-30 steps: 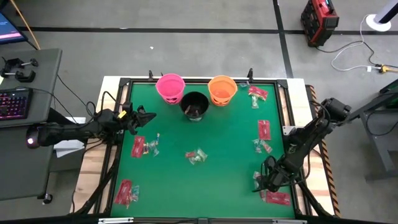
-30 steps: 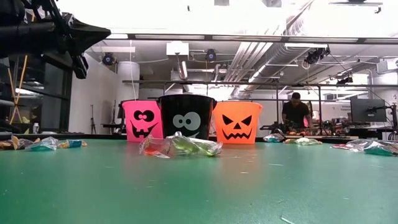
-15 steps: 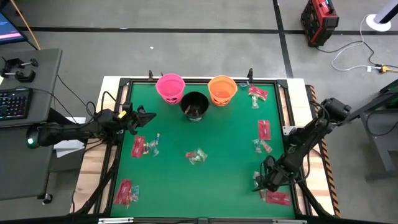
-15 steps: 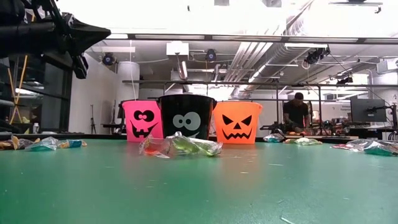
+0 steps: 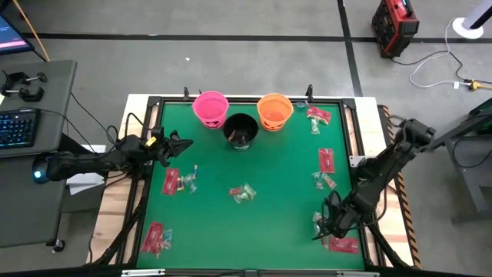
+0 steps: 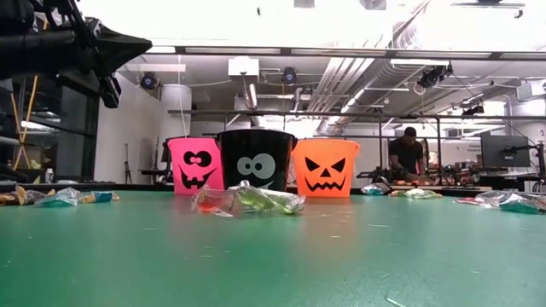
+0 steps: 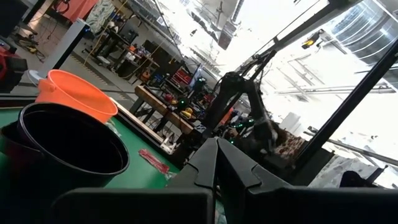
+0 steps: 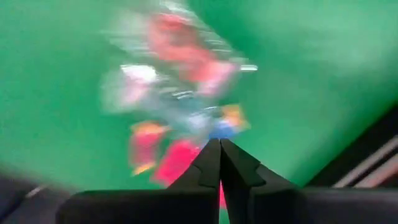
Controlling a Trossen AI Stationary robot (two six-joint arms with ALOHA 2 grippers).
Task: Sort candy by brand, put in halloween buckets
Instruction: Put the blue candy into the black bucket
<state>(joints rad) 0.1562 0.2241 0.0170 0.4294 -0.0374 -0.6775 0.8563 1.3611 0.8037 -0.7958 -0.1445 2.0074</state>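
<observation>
Three halloween buckets stand at the far edge: pink (image 5: pixel 211 108), black (image 5: pixel 241 131) and orange (image 5: pixel 274 110). Candy lies in small groups on the green mat, at the left (image 5: pixel 179 181), in the middle (image 5: pixel 243 193), at the near left (image 5: pixel 156 237) and along the right side (image 5: pixel 327 160). My right gripper (image 5: pixel 319 231) points down over the near-right candy cluster (image 5: pixel 317 221), shut with nothing in it over a clear crinkly packet (image 8: pixel 186 93) that shows blurred. My left gripper (image 5: pixel 187 144) hangs shut with nothing in it, above the mat's left side near the pink bucket. My right gripper has its two fingertips shut above the packet, coming from above and pointing steeply down. Red, yellow and blue pieces show inside the wrapper. The picture is smeared.
A flat red packet (image 5: pixel 342 245) lies just near-right of my right gripper. More candy lies at the far right (image 5: pixel 318 115). The black frame (image 5: pixel 356 154) edges the mat. Bare green mat (image 5: pixel 269 231) lies in the near middle. A person (image 6: pixel 405 153) stands in the room behind.
My right arm has risen a little over the near-right candy cluster, and its wrist has turned slightly. My left arm has kept still.
</observation>
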